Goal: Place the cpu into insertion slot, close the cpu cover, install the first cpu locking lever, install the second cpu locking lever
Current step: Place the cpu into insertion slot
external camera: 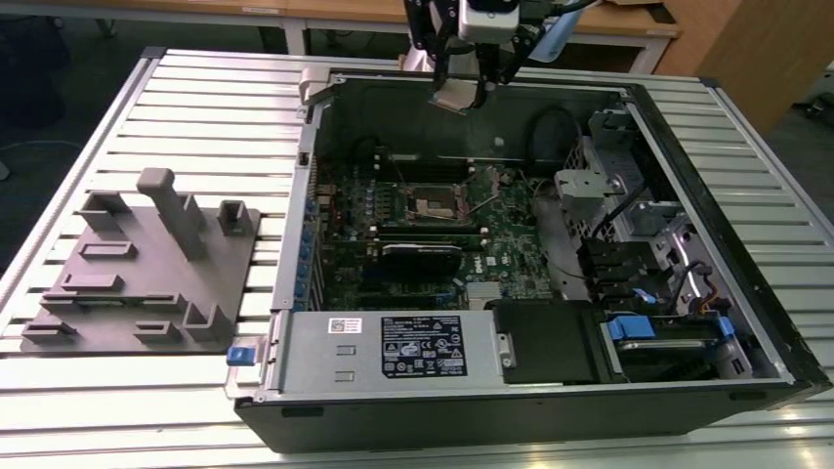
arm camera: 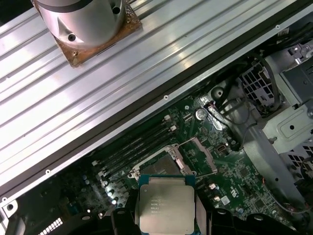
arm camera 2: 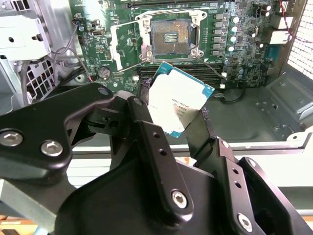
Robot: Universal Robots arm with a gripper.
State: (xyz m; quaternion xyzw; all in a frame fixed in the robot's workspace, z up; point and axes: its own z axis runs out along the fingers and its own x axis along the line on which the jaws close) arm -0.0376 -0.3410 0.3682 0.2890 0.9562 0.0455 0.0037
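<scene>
Silver-grey square cpu (arm camera 2: 178,98) pinched, tilted, in my black pincer (arm camera 2: 175,122), apart from silver-rimmed insertion slot (arm camera 2: 171,36); placing step; I judge squaring needed.

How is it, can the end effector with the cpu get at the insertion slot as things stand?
Probably yes. The end effector holds the cpu above the open computer case, the cpu cover stands swung aside, and nothing lies over the insertion slot.

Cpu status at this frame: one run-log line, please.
gripper: shut on cpu | cpu: held over the open case, not seated | insertion slot: empty | cpu cover: open
</scene>
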